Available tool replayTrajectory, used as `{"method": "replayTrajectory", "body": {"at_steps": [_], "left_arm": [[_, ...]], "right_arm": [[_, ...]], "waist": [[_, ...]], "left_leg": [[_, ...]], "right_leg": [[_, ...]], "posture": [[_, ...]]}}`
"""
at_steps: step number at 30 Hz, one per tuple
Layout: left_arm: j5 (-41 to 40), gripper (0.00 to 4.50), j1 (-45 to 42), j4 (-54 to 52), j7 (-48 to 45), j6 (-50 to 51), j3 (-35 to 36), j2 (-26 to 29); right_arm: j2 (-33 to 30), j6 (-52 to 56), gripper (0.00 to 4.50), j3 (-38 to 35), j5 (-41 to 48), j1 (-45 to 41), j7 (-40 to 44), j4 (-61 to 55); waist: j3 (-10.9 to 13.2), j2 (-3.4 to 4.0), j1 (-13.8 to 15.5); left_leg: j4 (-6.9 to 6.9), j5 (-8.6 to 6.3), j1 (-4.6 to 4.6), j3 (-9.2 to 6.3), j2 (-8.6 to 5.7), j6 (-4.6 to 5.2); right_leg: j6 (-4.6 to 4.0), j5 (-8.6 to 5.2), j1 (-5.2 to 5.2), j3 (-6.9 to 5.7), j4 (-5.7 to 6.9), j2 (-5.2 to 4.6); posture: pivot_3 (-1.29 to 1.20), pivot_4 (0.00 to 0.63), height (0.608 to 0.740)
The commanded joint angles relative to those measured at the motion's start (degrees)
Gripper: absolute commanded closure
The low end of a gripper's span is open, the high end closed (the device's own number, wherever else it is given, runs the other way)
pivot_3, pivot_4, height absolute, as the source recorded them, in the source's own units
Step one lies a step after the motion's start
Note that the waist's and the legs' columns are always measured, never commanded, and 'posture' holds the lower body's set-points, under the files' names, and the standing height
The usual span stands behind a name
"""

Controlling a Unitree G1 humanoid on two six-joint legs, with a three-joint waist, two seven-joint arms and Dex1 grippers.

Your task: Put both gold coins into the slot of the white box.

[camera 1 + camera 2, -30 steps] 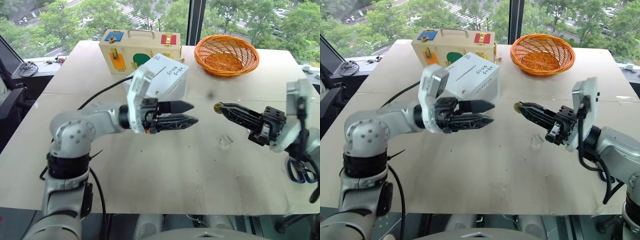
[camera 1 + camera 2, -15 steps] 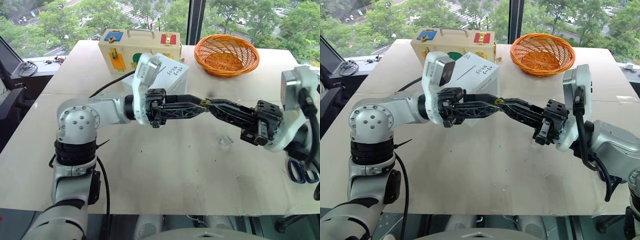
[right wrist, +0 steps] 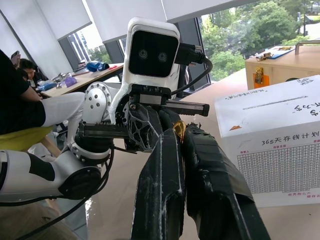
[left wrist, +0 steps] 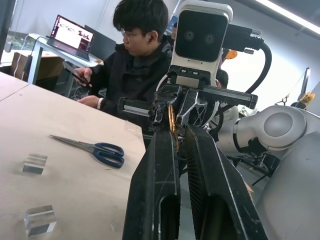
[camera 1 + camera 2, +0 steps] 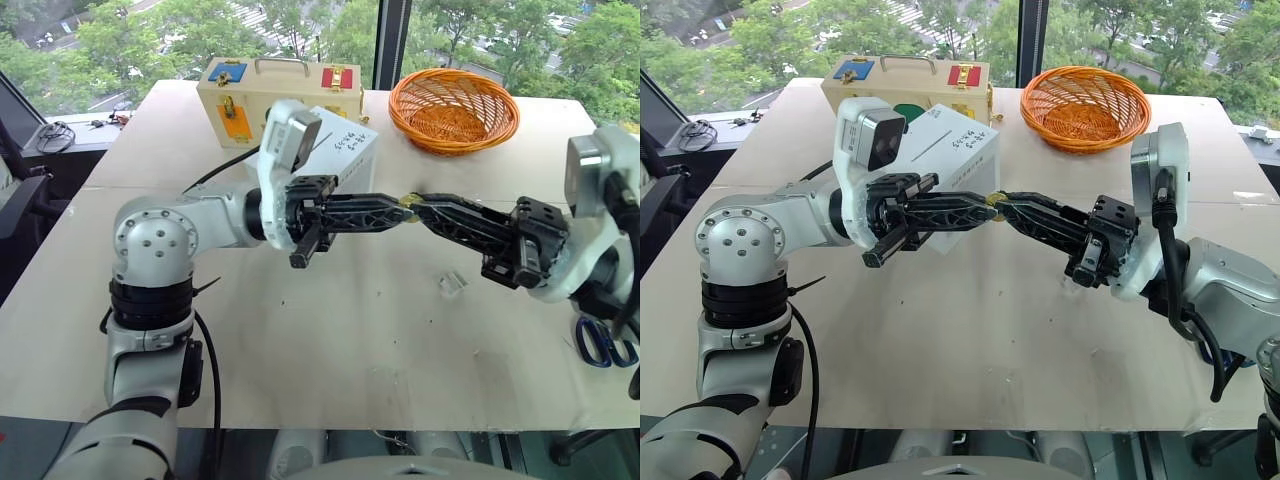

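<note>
A small gold coin hangs in the air above the middle of the table, just in front of the white box. My left gripper and my right gripper meet tip to tip there, both shut on the coin. In the left wrist view the coin stands edge-on between the black fingers. In the right wrist view the coin is pinched at my right gripper's tips. The box's dark top slit lies open to view, behind the left arm.
A pale wooden case stands behind the box, and an orange basket sits at the back right. A clear block lies under the right arm. Blue scissors lie at the right edge. A seated person shows beyond the table.
The two grippers came together from apart. The right one brought the coin toward the middle, and the left one reached across and shut on it.
</note>
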Motion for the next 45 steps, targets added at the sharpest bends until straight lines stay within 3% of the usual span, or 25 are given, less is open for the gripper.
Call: {"method": "replayTrajectory", "body": {"at_steps": [1, 6, 9, 11, 20, 23, 25, 45], "left_arm": [[0.50, 4.38, -0.69, -0.93, 0.14, -1.08, 0.45, 0.21], [0.77, 4.38, -0.89, -0.33, -2.60, -1.00, 0.22, 1.17], [1.52, 3.51, -1.08, -0.52, -3.71, -1.00, -0.23, 1.76], [1.79, 2.68, -0.93, -0.95, -4.38, -0.98, -0.45, 2.03], [3.81, 2.68, -0.51, -1.29, -6.74, -1.82, -1.16, 1.81], [4.36, 3.49, -0.63, -1.16, -7.37, -2.18, -1.46, 1.73], [4.67, 4.40, -0.63, -1.16, -7.92, -2.44, -1.73, 1.64], [2.12, 4.46, -0.71, -0.19, -5.70, -1.70, 0.20, 0.03]], "right_arm": [[-1.05, -1.70, 4.50, -0.50, 2.51, 0.84, 0.40, -2.24], [-1.06, -2.97, 4.50, -0.87, 4.48, 1.83, 0.35, -1.79], [-1.71, -2.78, 4.50, -1.15, 5.16, 2.61, 0.81, -1.79], [-2.08, -3.06, 4.50, -1.20, 5.54, 2.97, 0.85, -1.95], [-2.93, -4.01, 4.50, -1.13, 6.47, 3.52, 0.70, -2.11], [-3.11, -4.22, 4.50, -0.94, 6.86, 3.23, 0.54, -2.04], [-3.25, -4.33, 4.50, -0.79, 7.11, 3.07, 0.44, -2.05], [-3.13, -5.16, 4.50, 2.13, 5.77, 2.81, 0.37, -2.56]], "waist": [[0.00, 0.00, 0.02], [0.00, 0.00, 0.00], [0.00, 0.00, 0.00], [0.00, 0.00, 0.01], [0.01, 0.00, 0.02], [0.01, 0.00, 0.01], [0.01, 0.00, 0.01], [0.01, 0.00, 0.02]], "left_leg": [[0.00, 0.00, 0.00, 0.00, 0.00, 0.00], [0.00, 0.00, 0.00, 0.00, 0.00, 0.00], [0.00, 0.00, 0.00, -0.01, 0.00, 0.00], [0.00, 0.00, 0.00, -0.01, 0.00, 0.00], [0.00, 0.00, 0.00, 0.00, 0.01, 0.00], [-0.01, 0.00, 0.00, 0.00, 0.01, 0.01], [0.00, 0.00, 0.00, 0.00, 0.00, 0.01], [-0.01, -0.01, -0.02, -0.01, 0.01, 0.01]], "right_leg": [[0.00, 0.00, 0.00, 0.00, 0.00, 0.00], [0.00, 0.00, 0.00, 0.00, 0.00, 0.00], [0.00, 0.00, 0.00, -0.01, 0.00, 0.00], [0.00, 0.00, 0.00, -0.01, -0.01, 0.00], [0.00, 0.00, 0.00, 0.00, -0.02, -0.01], [0.00, 0.00, 0.00, 0.00, -0.02, -0.02], [0.00, 0.00, 0.00, 0.00, -0.02, -0.02], [0.00, -0.01, 0.00, 0.00, -0.04, -0.02]], "posture": [[0.00, 0.150, 0.740], [0.00, 0.150, 0.740], [0.00, 0.150, 0.740], [0.00, 0.150, 0.740], [0.00, 0.150, 0.740], [0.00, 0.150, 0.740], [0.00, 0.150, 0.740], [0.00, 0.150, 0.740]]}}
